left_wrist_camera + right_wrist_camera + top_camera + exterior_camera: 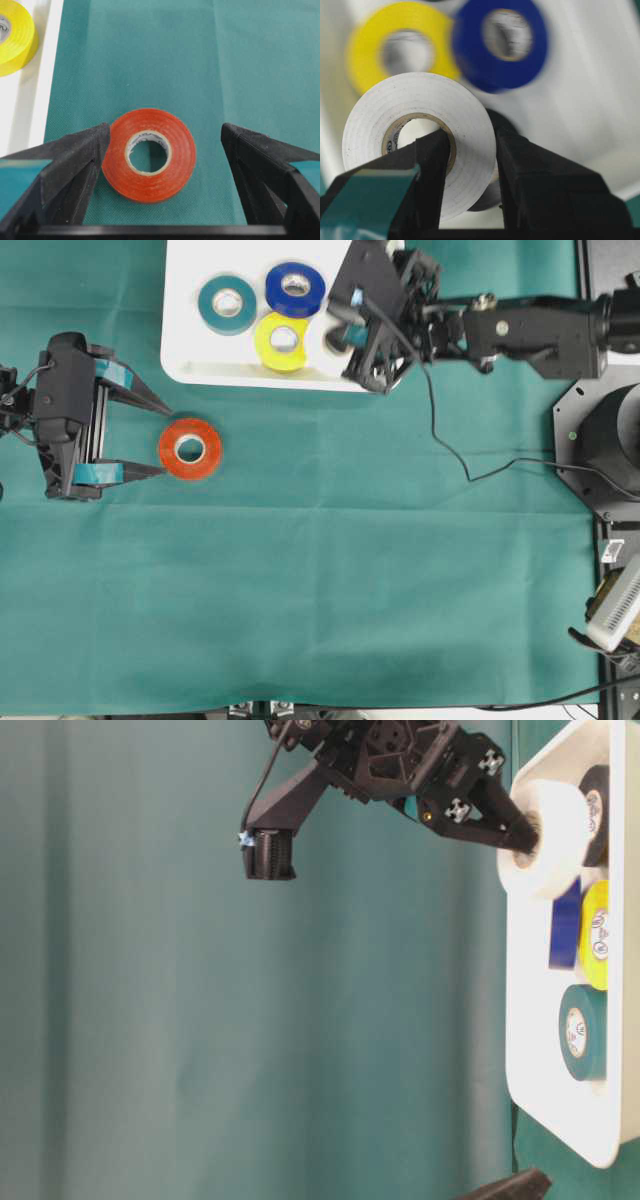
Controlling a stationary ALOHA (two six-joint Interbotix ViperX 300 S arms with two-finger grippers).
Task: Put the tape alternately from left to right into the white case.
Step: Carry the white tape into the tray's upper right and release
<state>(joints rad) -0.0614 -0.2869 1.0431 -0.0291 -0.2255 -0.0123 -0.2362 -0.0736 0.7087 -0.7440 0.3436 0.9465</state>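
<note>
Overhead: left end effector (165, 441) gapes around red roll (190, 448); right end effector (472, 165) pinches white roll (420, 135) (pale core).

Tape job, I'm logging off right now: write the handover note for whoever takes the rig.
Right gripper: shut on the white roll of tape, one finger through its core, over the shallow white plastic case.
Left gripper: open, jaws either side of the red roll of tape lying flat on the green cloth, not yet gripped.
Done: teal roll, blue roll, yellow roll and a black roll in the case.
Left: release white, then grip and place red.
</note>
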